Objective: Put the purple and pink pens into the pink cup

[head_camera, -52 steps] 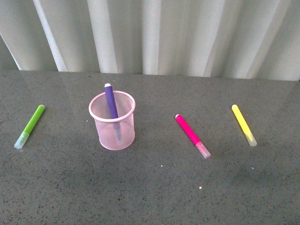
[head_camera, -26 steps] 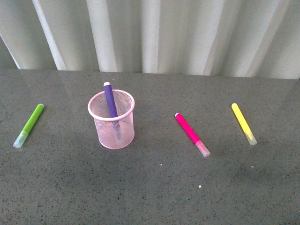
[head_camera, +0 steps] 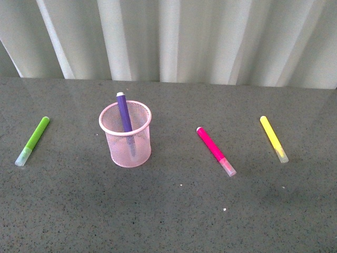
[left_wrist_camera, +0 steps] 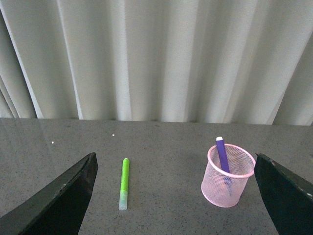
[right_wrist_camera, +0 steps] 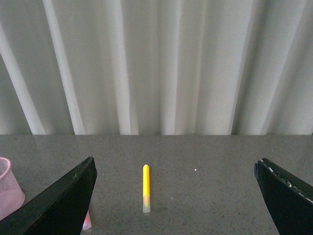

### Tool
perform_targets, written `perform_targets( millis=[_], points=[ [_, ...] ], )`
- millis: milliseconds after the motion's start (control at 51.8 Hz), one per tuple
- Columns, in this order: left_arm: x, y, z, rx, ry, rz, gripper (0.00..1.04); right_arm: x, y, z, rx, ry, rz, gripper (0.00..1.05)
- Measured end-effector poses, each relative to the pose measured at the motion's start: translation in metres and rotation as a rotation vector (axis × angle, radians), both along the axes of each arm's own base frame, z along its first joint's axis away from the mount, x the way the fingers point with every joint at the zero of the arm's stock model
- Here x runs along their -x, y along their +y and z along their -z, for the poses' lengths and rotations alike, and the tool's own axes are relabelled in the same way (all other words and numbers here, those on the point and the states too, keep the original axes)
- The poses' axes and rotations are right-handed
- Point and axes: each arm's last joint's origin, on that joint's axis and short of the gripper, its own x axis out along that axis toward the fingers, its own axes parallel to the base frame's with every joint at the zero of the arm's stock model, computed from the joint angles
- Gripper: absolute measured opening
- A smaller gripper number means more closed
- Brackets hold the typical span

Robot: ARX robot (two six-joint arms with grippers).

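Cup point(head_camera: 125, 134): pink wire mesh, upright on the grey table point(head_camera: 168, 221), left of centre in the front view. Purple pen point(head_camera: 124, 113): standing inside the cup, leaning toward 11 o'clock, its white-tipped end above the rim at the far side. Pink pen point(head_camera: 216, 152): flat on the table at 3 o'clock from the cup, well apart from it, clear cap pointing to 5 o'clock, other end to 11 o'clock. Green marker point(head_camera: 32, 140): flat at 9 o'clock from the cup, well apart, clear cap toward 7 o'clock. Yellow marker point(head_camera: 274, 139): flat at 3 o'clock from the pink pen, apart from it, clear cap toward 5 o'clock. Curtain point(head_camera: 174, 37): pale, pleated, along the table's far edge at 12 o'clock. Left gripper point(left_wrist_camera: 174, 156): dark fingers point(left_wrist_camera: 63, 196) spread wide, nothing between them; its wrist view takes in the green marker and the cup with the purple pen. Right gripper point(right_wrist_camera: 175, 160): fingers point(right_wrist_camera: 58, 200) likewise spread wide and empty; its wrist view takes in the yellow marker, part of the cup at the edge and a bit of the pink pen behind one finger. Neither arm shows in the front view.
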Motion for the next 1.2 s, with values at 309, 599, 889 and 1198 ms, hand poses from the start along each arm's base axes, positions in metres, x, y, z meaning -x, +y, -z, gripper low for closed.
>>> perform_targets(
  millis=[309,599,889,1198],
  points=[
    [0.0,0.0,0.0,-0.001,0.0,0.0,0.98,-0.046,-0.002,-0.006,0.102,0.433,-0.379,0.98],
    [0.0,0.0,0.0,-0.001,0.0,0.0,0.98,-0.128,0.025,0.009,0.203,0.61,-0.363,0.98],
    [0.0,0.0,0.0,-0.001,0.0,0.0,0.98,-0.189,0.06,0.053,0.205,0.737,-0.283,0.98],
    [0.0,0.0,0.0,-0.001,0.0,0.0,0.98,-0.234,0.087,0.078,0.18,0.786,-0.262,0.98]
  ],
)
